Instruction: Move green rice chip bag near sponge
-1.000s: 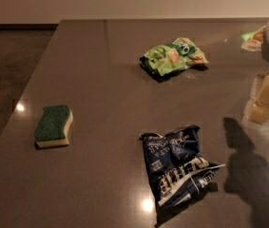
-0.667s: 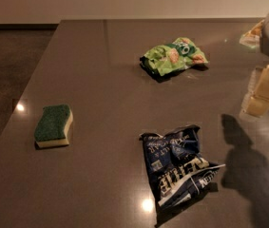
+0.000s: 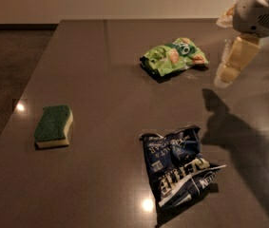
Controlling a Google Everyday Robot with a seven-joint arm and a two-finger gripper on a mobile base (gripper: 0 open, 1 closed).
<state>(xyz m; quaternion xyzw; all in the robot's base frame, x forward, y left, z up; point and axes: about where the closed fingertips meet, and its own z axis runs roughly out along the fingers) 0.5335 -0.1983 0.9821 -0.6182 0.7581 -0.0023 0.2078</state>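
Above glossy brown table [image 3: 100, 80], far right, pincer [image 3: 224, 76], grip empty, beige wall [image 3: 100, 4] behind

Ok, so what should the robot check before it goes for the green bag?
1. Green bag in plain sight, nothing on top of it: ok.
2. Claw over the green bag: not ok. It hangs to the bag's right, apart from it.
3. Sponge in sight, with bare table next to it for the bag: ok.
4. Blue bag off the straight way from the green bag to the sponge: ok. It lies nearer the front.
5. Claw holding nothing: ok.
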